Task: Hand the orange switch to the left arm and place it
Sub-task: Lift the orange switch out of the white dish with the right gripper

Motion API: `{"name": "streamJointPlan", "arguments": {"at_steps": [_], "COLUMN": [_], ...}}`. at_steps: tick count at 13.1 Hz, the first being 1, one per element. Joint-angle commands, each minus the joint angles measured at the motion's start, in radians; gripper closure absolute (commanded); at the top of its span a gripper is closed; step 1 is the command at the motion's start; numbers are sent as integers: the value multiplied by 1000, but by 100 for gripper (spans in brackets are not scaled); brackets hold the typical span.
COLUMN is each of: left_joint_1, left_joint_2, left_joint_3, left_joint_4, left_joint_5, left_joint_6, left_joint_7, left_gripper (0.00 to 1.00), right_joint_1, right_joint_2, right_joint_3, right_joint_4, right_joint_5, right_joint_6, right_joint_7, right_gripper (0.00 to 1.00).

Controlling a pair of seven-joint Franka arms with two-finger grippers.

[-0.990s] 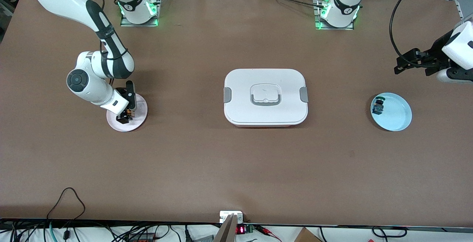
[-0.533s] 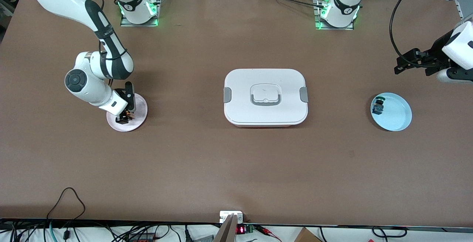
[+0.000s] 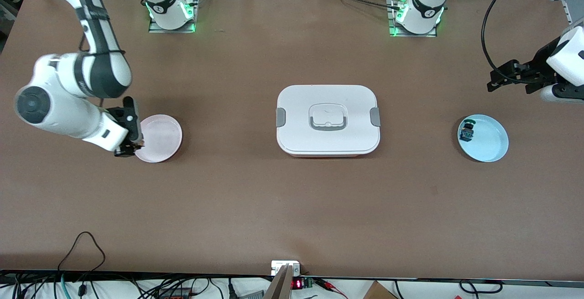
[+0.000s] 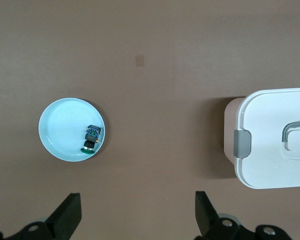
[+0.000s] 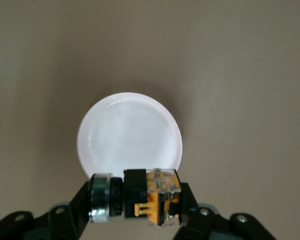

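Front view: 2 white jointed arms, 2 round plates, 1 white rounded-rectangular lidded box [image 3: 327, 120] w/ grey side latches at frame centre. Right gripper [image 3: 132, 146], mid left of frame, hangs over the rim of the empty round pink plate [image 3: 159, 138]; its fingers are clamped on the tiny black push-button orange switch [image 3: 139, 144], mostly hidden here, only a speck shows. Left gripper [image 3: 501, 80], upper right of frame, waits over bare brown table [image 3: 292, 207] w/ fingers spread wide; its arm is cut off by the frame edge. Round light-blue plate [image 3: 488, 139] at mid right holds 1 small black switch w/ green accents [image 3: 467, 130], tiny, details hard to make out.

Left wrist view: blue plate [image 4: 60, 130] w/ green switch [image 4: 91, 138] at frame left; box [image 4: 275, 140] cut off at the right edge, 1 latch visible. Both finger [image 4: 67, 215] tips show at the bottom, far apart, nothing between.

Right wrist view: only here the orange switch [image 5: 140, 197] shows clearly: silver cap, black body, orange block, lying sideways between the fingers [image 5: 72, 212] at frame bottom, over the pink plate [image 5: 127, 135] rim. Box and blue plate not in this view.
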Motion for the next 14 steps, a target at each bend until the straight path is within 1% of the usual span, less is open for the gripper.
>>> {"name": "streamJointPlan", "arguments": {"at_steps": [1,3,5,6,11,13,14], "left_joint_1": [5,5,5,5,5,5,4], "left_joint_2": [16,16,16,16,16,16,16], "left_joint_3": [-4,-4,-4,-4,-4,-4,-4], "left_joint_4": [33,35,35,35,35,35,35], "left_joint_5": [16,14,14,14,14,14,14], "left_joint_6": [-22,-22,-22,-22,-22,-22,-22], "left_joint_7": [-11,-11,-11,-11,-11,-11,-11], "left_gripper": [0,0,0,0,0,0,0], "right_joint_1": [1,6,3,3,3,3,1], "right_joint_2": [-15,-17,-23,-28,-29,-28,-22], "right_joint_3": [-12,-7,-9,-9,-4,-1,2], "right_joint_4": [201,350,447,462,464,461,456], "right_joint_5": [-12,-61,-74,-80,-80,-66,-43], "right_joint_6": [-234,-387,-499,-517,-518,-520,-529], "right_joint_7": [-6,0,14,22,23,17,29], "right_gripper": [100,100,100,100,100,100,100]}}
